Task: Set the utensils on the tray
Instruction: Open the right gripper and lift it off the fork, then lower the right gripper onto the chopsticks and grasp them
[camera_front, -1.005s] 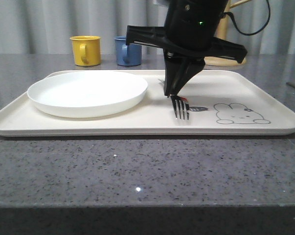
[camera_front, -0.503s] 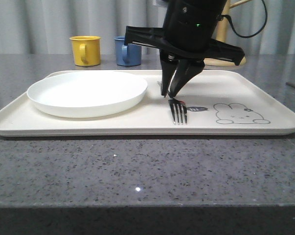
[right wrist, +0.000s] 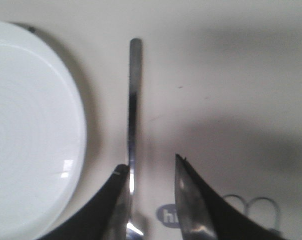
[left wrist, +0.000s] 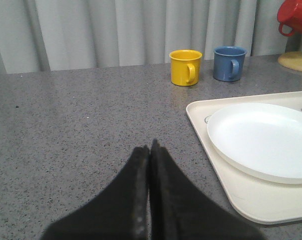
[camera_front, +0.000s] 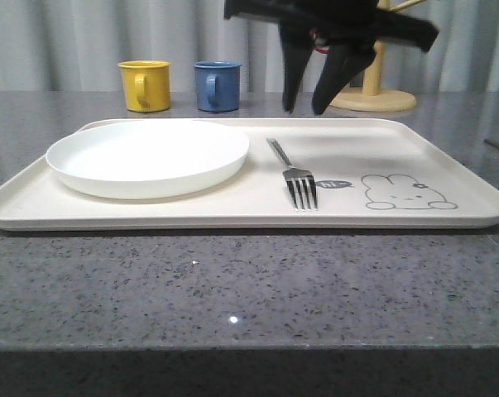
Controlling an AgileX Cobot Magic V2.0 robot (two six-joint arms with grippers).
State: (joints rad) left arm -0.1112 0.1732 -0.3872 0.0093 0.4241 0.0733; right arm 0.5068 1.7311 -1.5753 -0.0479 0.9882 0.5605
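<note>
The fork [camera_front: 295, 177] lies flat on the tray [camera_front: 448, 169], tines toward the near rim, just beside the white plate [camera_front: 148, 155] and touching the edge of the little "hi" bubble next to the rabbit drawing [camera_front: 406, 192]. The right hand [camera_front: 309, 89] hangs above its handle with its two black fingers spread and nothing between them. The left hand [left wrist: 150, 165] sits high over the grey surface [left wrist: 80, 125] to the side of the tray, fingers pressed together, empty.

From where I stand the main risk is a careless sweep of that right hand: its fingertips straddle the line of the handle, so a sideways move at low height could clip the fork and skid it into the plate. Behind it stand the mug stand [camera_front: 373, 95], the blue mug [camera_front: 217, 85] and the yellow mug [camera_front: 145, 84], so backing away low would crowd them.

Open room is good elsewhere: the tray's right half is bare, its rim is low, and the near surface is free.
</note>
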